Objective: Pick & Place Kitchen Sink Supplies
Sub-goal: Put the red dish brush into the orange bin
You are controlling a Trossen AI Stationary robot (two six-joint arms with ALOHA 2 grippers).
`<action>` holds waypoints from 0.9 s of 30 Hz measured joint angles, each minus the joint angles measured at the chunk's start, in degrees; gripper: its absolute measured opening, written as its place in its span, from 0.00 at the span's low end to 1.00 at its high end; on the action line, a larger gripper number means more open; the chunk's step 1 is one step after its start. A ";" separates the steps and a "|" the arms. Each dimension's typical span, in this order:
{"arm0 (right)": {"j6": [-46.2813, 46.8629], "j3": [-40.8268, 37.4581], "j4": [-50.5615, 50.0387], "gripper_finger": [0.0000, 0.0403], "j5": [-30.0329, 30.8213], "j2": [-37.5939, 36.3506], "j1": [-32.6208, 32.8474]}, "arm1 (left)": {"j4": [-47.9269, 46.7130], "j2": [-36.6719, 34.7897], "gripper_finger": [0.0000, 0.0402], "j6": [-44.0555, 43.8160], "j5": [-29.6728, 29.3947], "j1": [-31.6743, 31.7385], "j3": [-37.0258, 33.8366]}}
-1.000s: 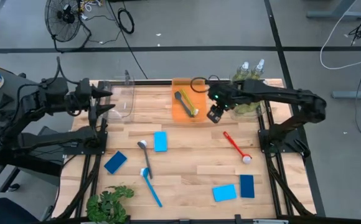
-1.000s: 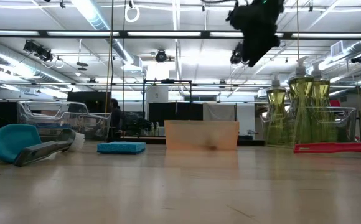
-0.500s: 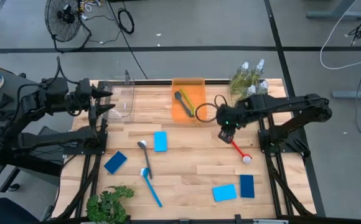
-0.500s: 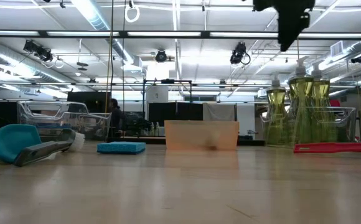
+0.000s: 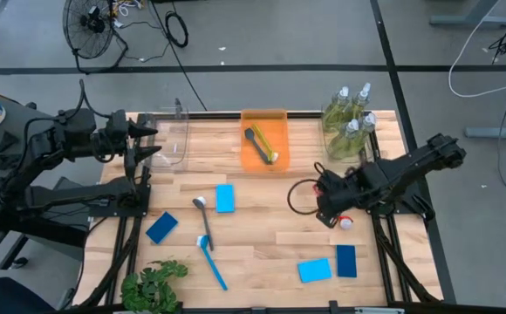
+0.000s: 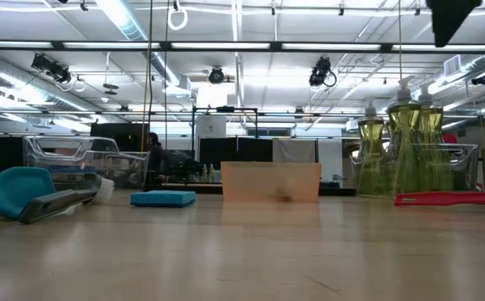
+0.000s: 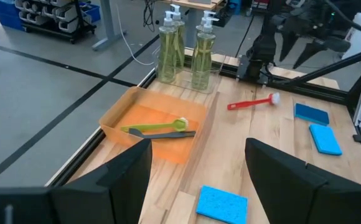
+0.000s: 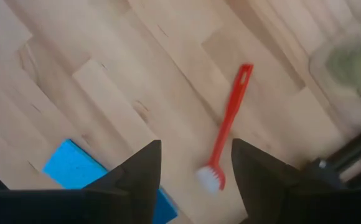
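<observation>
**Right gripper shifted from orange tray to red brush**

Low in the high view, light- and dark-blue flat sponges (image 5: 327, 265) are seen at lower right, untouched. Just above them, the right gripper (image 5: 330, 209) is now placed right of centre, directly over the thin red long-handled brush (image 8: 226, 132), having been carried down from the shallow orange plastic tray (image 5: 263, 117) within the last second. Its fingers (image 8: 137, 171) are held apart, empty, framing the brush. A pick of this brush is judged next. At upper left, the left gripper (image 7: 199, 163) is parked, fingers spread. The clear pump bottles of yellow-green liquid (image 5: 347, 122) stand at upper right.
</observation>
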 joint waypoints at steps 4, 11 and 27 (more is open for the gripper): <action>6.98 -1.82 -0.33 0.49 0.14 0.00 3.51 | -0.01 0.00 0.66 0.00 0.00 0.00 0.00; 9.53 -11.76 5.96 0.49 -3.52 0.11 8.74 | -0.02 0.00 0.66 0.00 0.00 0.00 0.00; 13.58 -32.10 20.35 0.57 -4.31 0.09 9.40 | -0.04 0.00 0.66 0.07 0.00 0.00 0.00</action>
